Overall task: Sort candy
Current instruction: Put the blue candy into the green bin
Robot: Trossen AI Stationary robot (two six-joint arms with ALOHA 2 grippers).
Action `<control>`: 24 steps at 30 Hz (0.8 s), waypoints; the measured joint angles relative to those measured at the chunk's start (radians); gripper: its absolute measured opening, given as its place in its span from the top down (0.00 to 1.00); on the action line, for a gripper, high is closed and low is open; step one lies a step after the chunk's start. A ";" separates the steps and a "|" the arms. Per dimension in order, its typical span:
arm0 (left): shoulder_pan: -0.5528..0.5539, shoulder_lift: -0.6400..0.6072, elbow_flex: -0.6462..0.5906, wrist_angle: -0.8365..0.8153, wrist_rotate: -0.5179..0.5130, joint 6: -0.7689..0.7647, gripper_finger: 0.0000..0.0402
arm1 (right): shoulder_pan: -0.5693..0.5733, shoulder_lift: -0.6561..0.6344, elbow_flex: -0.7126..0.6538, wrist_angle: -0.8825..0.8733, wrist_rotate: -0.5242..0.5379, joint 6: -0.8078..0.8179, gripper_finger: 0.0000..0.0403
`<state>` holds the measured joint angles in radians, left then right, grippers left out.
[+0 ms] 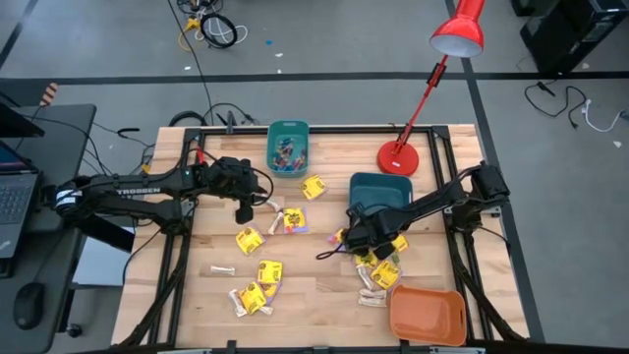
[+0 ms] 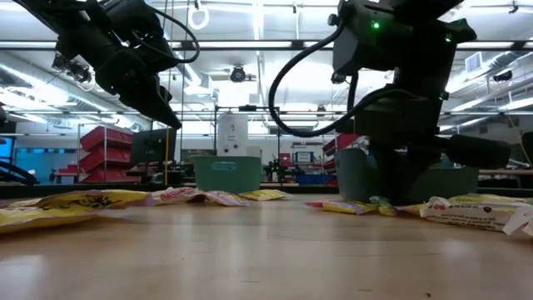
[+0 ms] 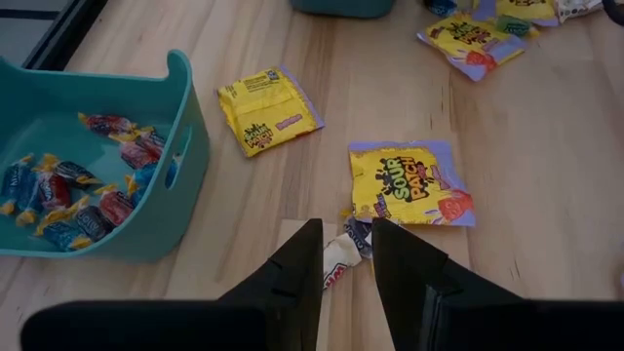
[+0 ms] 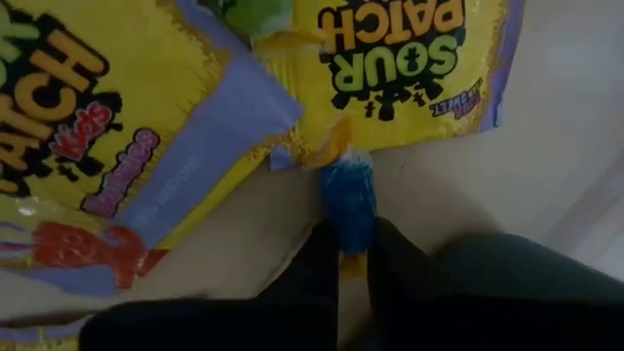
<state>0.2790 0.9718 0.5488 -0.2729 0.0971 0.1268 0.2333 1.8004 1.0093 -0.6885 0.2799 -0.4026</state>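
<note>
Yellow Sour Patch packets (image 1: 270, 272) and pale stick pieces (image 1: 222, 269) lie scattered flat on the wooden table. My right gripper (image 4: 353, 268) is low over a cluster of packets (image 1: 383, 270) at the table's right. It is shut on a small blue wrapped candy (image 4: 349, 200) that sits between two yellow packets (image 4: 409, 58). My left gripper (image 3: 349, 258) hangs open above the table left of centre (image 1: 244, 211). It is over a whitish stick piece (image 3: 338, 261) and beside a yellow packet (image 3: 409, 185), touching nothing. My right gripper pinches the blue candy's near end (image 4: 349, 239), by its orange twisted tail, between the two fingers (image 4: 322, 268). The fingers come steeply from above. The candy's far twisted end (image 4: 331, 146) reaches to the packets' edges. I cannot tell whether it is lifted off the wood.
A teal bin (image 1: 272, 147) with blue and red pieces stands at the far middle. A darker teal bin (image 1: 381, 187) is just beyond my right gripper, and an orange bin (image 1: 427, 315) is at the near right corner. A red lamp's base (image 1: 398, 157) stands at the far right.
</note>
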 joint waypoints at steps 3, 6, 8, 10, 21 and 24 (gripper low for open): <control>0.000 0.000 0.000 0.000 0.000 0.000 0.77 | 0.001 0.005 0.055 -0.029 0.011 0.003 0.94; 0.000 0.000 0.000 0.000 0.000 -0.001 0.77 | 0.001 -0.004 0.111 -0.073 0.024 0.003 0.96; 0.000 0.000 0.000 -0.001 0.000 -0.001 0.77 | 0.001 -0.003 0.149 -0.103 0.032 0.004 0.97; 0.000 0.000 0.000 -0.001 0.000 -0.007 0.77 | -0.004 -0.003 0.193 -0.148 0.042 0.019 0.97; 0.000 0.000 0.000 0.092 0.016 -0.003 0.77 | -0.171 -0.005 0.439 -0.131 0.061 0.099 0.98; 0.000 0.000 0.000 0.062 0.016 -0.003 0.77 | -0.251 -0.005 0.467 -0.035 0.031 0.138 0.98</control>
<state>0.2787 0.9714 0.5488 -0.2107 0.1135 0.1238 -0.0179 1.7950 1.4762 -0.7233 0.3112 -0.2647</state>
